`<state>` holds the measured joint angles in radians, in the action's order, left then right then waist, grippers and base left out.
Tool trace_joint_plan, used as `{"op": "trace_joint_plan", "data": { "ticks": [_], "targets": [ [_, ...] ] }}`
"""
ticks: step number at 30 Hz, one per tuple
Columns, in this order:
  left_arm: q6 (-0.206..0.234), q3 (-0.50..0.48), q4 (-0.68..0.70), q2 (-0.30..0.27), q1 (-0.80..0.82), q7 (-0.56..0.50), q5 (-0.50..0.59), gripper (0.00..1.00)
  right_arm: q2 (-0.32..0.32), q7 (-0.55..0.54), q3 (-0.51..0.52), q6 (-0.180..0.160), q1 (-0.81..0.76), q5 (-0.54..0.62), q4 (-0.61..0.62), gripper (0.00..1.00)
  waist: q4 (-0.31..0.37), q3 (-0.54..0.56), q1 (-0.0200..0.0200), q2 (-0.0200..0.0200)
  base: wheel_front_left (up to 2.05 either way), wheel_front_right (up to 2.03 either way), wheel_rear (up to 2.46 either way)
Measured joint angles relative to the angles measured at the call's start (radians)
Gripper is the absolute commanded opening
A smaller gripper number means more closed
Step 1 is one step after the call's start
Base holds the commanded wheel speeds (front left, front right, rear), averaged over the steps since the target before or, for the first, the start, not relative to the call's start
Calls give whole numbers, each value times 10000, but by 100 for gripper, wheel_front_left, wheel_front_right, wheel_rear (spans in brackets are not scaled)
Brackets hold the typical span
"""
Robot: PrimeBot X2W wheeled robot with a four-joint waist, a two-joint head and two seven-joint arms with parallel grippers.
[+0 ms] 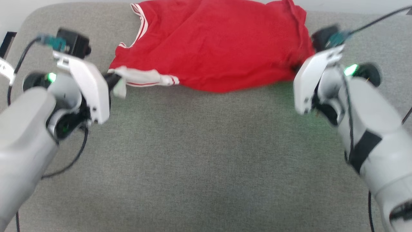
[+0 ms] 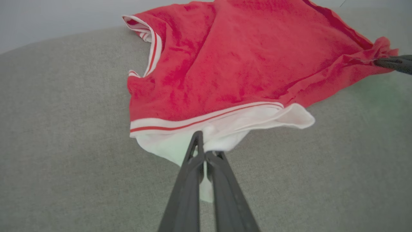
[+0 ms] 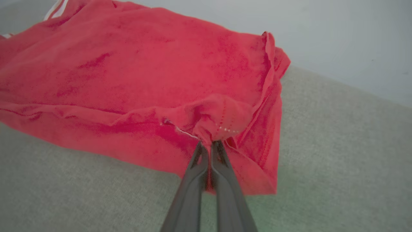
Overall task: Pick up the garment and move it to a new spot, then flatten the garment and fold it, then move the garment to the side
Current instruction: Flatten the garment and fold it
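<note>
The red garment [image 1: 212, 48] lies spread across the far half of the grey cushion, plain red side up, striped collar at the far left. My left gripper [image 1: 114, 80] is shut on its white sleeve [image 1: 145, 77], whose red-and-white trim [image 2: 206, 117] runs just beyond the closed fingers [image 2: 201, 151]. My right gripper [image 3: 208, 146] is shut on a bunched red hem corner [image 3: 222, 122] at the garment's right edge; in the head view that pinch [image 1: 297, 67] sits behind the pale wrist housing. The right fingers [image 2: 394, 62] also show in the left wrist view.
The grey fabric cushion [image 1: 206, 154] fills the near half with bare room between my arms. Its rounded far edge meets a pale wall [image 3: 338, 38]. Black cables [image 1: 77, 154] hang from both wrists, and a dark object [image 1: 7, 43] sits at the far left edge.
</note>
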<state>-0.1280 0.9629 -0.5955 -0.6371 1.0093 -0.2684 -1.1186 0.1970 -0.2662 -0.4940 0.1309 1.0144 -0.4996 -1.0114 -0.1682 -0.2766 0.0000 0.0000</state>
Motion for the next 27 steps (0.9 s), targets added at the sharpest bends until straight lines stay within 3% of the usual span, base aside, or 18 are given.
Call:
{"op": "trace_joint_plan", "data": {
  "ticks": [2, 5, 14, 18, 22, 27],
  "targets": [
    [61, 13, 600, -334, -567, -353, -376, 0, 230, -594, -454, 6, -643, -600, 744, 0, 43, 93, 0, 0, 0, 0, 0],
    [600, 155, 1689, -838, -1580, -832, -771, 0, 968, -1202, -848, 4, -1524, -1455, 2033, 0, 86, 239, 0, 1, 0, 0, 0],
    [3392, 376, 6063, -2892, -4469, -1542, -1921, 0, 3066, -2468, -1070, 0, -4214, -2775, 5695, 0, 177, 572, 0, 1, 0, 0, 0],
    [4391, 424, 7543, -3616, -5477, -1597, -2422, 0, 3881, -3260, -1093, 2, -5391, -3129, 7198, 0, 173, 717, 0, 1, 0, 0, 0],
    [5026, 602, 8550, -4125, -6300, -1678, -2782, 0, 4589, -3952, -803, 2, -6479, -3547, 8401, 0, 174, 826, 0, 1, 0, 0, 0],
    [5306, 579, 9170, -4435, -6667, -1561, -3047, 0, 4863, -4431, -29, 2, -7659, -3779, 9240, 0, 173, 889, 0, 0, 0, 0, 0]
  ]
}}
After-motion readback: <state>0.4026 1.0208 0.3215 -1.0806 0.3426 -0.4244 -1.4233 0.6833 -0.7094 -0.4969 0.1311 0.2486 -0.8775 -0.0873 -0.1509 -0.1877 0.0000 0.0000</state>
